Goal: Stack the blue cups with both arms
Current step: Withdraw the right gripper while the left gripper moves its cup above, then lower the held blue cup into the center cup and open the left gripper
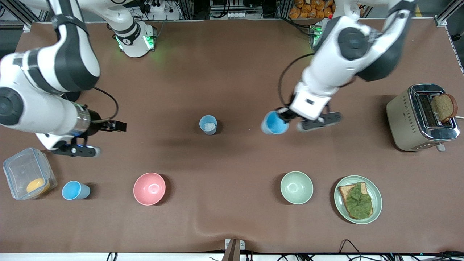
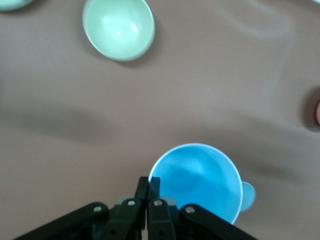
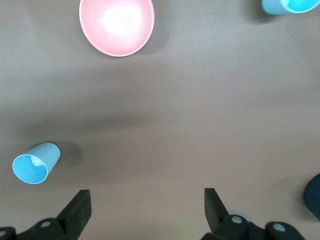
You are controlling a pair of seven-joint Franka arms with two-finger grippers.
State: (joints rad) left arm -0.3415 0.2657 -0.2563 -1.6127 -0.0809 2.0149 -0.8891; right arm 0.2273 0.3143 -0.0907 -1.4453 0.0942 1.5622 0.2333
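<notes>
My left gripper (image 1: 285, 115) is shut on the rim of a blue cup (image 1: 274, 123) and holds it above the table, its mouth tilted toward the front camera. The left wrist view shows the pinched cup (image 2: 197, 180) and the closed gripper (image 2: 153, 189). A second blue cup (image 1: 208, 124) with something white inside stands mid-table, and also shows in the right wrist view (image 3: 36, 162). A third blue cup (image 1: 75, 190) stands beside the plastic box (image 1: 27, 174), and its edge shows in the right wrist view (image 3: 290, 5). My right gripper (image 1: 116, 126) is open and empty above bare table (image 3: 146, 207).
A pink bowl (image 1: 149, 188) and a pale green bowl (image 1: 296, 187) stand nearer the front camera. A green plate (image 1: 377, 197) holds bread with lettuce. A toaster (image 1: 422, 117) with a slice stands at the left arm's end. The lidded box holds something orange.
</notes>
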